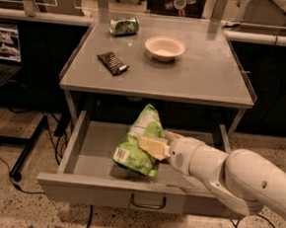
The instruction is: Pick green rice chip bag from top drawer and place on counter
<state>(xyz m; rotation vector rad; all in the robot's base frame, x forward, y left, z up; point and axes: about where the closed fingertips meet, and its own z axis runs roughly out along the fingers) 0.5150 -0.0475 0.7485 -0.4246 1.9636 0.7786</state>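
White arm's cream two-finger gripper (150, 147) reaches in from the right over the open shallow grey metal top drawer (78, 153), fingers clamped on the right edge of the light green glossy rice chip bag (139, 135). Bag is upright, slightly tilted, over the drawer's middle, its top near the front edge of the flat grey counter (205, 79); cannot tell if its bottom touches the drawer floor. On the counter: white bowl (165, 47), dark green can (124, 26), flat dark brown wrapper (113, 62), all apart.
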